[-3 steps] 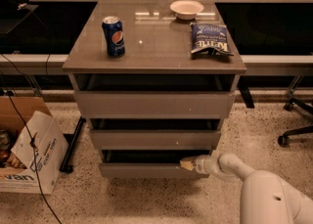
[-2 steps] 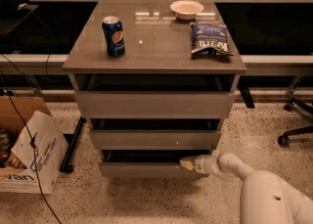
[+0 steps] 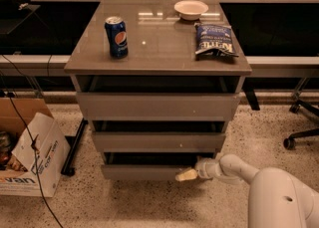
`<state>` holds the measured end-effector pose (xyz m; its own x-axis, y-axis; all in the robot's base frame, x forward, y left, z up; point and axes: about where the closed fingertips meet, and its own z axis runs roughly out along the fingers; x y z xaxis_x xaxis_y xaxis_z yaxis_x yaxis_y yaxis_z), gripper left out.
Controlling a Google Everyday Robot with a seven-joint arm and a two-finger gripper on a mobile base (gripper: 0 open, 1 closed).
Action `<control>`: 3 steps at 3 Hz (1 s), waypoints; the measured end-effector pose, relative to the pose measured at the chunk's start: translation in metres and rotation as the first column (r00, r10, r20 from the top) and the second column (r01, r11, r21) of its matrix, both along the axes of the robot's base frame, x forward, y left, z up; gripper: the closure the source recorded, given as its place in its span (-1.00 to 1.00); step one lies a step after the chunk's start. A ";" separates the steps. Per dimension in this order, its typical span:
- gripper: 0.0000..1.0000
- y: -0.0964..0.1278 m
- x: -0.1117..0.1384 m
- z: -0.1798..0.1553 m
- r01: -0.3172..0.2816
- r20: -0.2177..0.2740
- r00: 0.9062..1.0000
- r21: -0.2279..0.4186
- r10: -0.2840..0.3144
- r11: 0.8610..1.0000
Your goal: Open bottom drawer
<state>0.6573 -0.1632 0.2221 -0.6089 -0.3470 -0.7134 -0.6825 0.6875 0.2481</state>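
Note:
The bottom drawer (image 3: 144,172) is the lowest, shortest grey-brown front of the cabinet. A dark gap shows above it, so it stands slightly pulled out. My gripper (image 3: 187,174) is at the drawer's right part, at its top edge, at the end of my white arm (image 3: 234,168) that reaches in from the lower right.
The middle drawer (image 3: 158,141) and top drawer (image 3: 157,106) are above. On the cabinet top stand a Pepsi can (image 3: 116,37), a chip bag (image 3: 215,40) and a white bowl (image 3: 191,9). A cardboard box (image 3: 30,157) sits on the floor at left, an office chair base (image 3: 301,135) at right.

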 end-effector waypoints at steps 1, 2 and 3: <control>-1.00 0.003 -0.006 -0.003 -0.046 -0.001 0.999 -0.044 0.046 0.998; -0.69 0.007 -0.010 -0.015 -0.109 -0.024 0.994 -0.154 0.107 0.982; -0.23 0.010 -0.016 -0.032 -0.211 -0.079 0.977 -0.320 0.196 0.924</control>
<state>0.6415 -0.1534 0.1896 -0.5290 -0.6747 -0.5147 -0.8096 0.5830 0.0679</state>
